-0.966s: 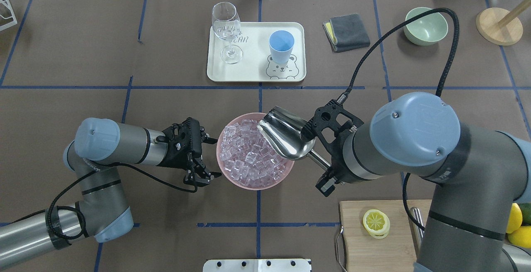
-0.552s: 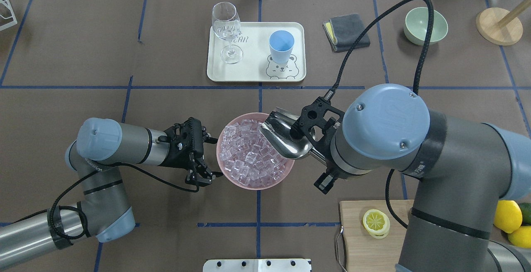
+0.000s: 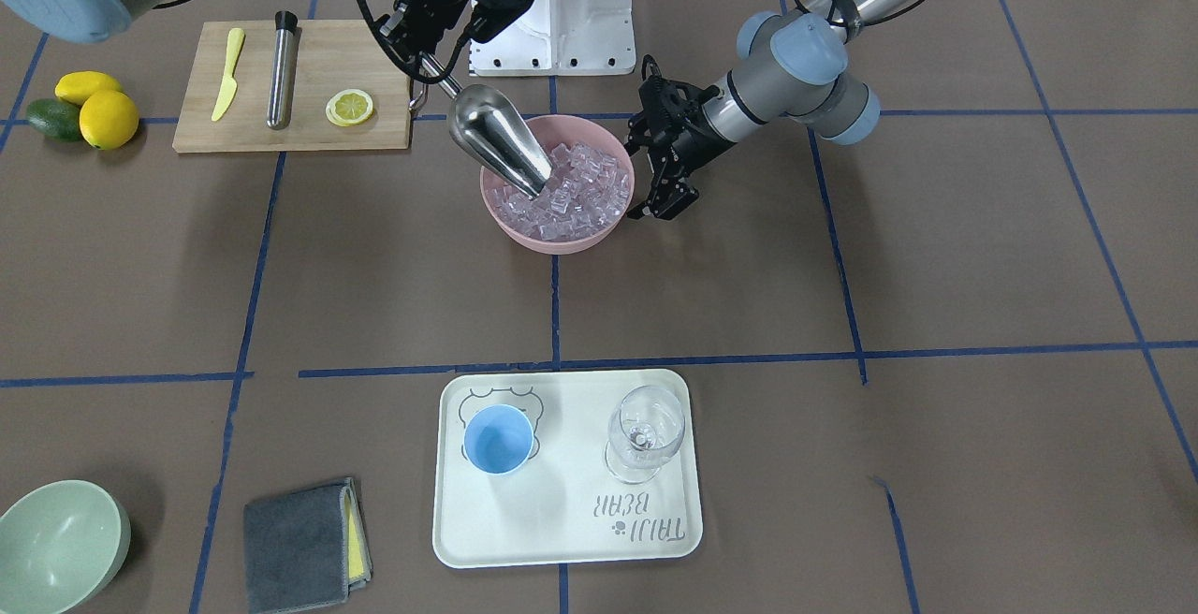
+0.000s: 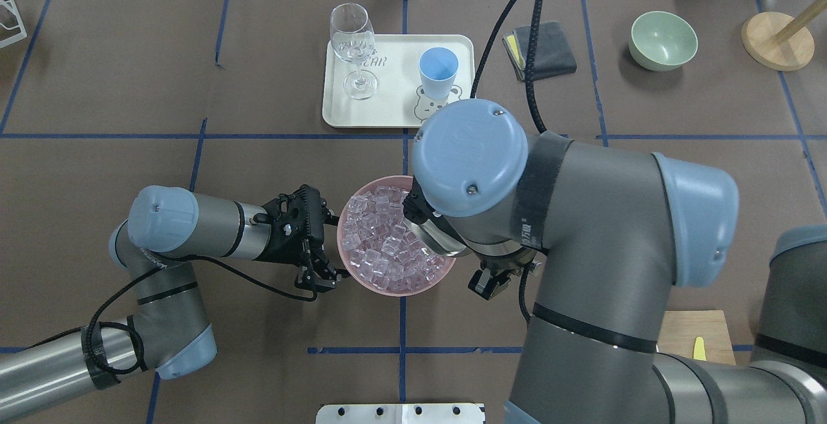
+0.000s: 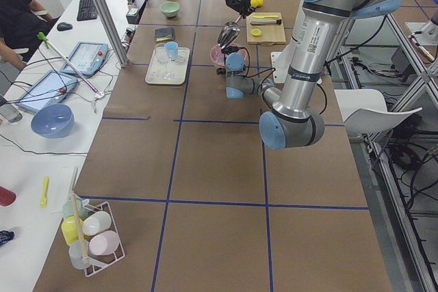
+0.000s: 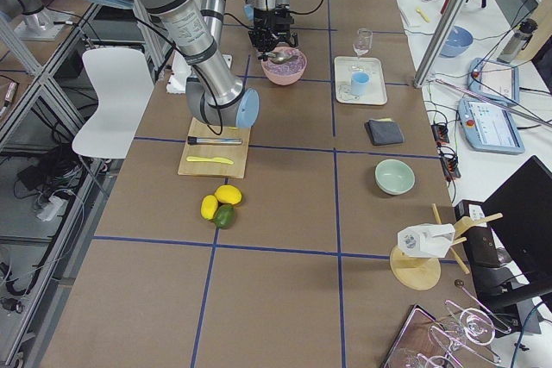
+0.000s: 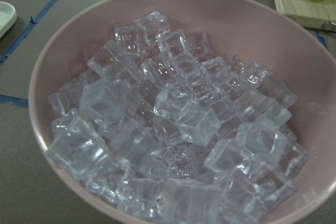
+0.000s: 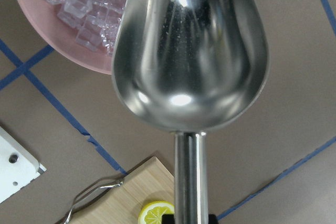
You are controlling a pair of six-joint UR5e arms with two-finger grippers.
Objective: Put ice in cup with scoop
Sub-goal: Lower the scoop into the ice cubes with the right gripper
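The ice (image 3: 582, 185) is heaped in a pink bowl (image 3: 533, 232) at mid-table; it also shows in the left wrist view (image 7: 184, 124). My right gripper (image 3: 426, 60) is shut on the handle of the steel scoop (image 3: 494, 138), which tilts down with its tip above the cubes at the bowl's side. The trough of the scoop (image 8: 189, 51) looks empty. In the overhead view my right arm hides most of the scoop (image 4: 431, 241). My left gripper (image 4: 334, 248) is open against the bowl's left rim. The light-blue cup (image 3: 498, 439) stands empty on the tray (image 3: 562, 539).
A wine glass (image 3: 644, 431) shares the tray. A cutting board (image 3: 299, 132) holds a lemon slice (image 3: 349, 108), a steel cylinder (image 3: 281, 66) and a yellow knife (image 3: 227, 71). Lemons (image 3: 108, 118), a green bowl (image 3: 56, 544) and a grey cloth (image 3: 299, 544) lie further out.
My right gripper has turned and risen a little, and the scoop's tip is still over the bowl. My left gripper has shifted slightly closer to the bowl.
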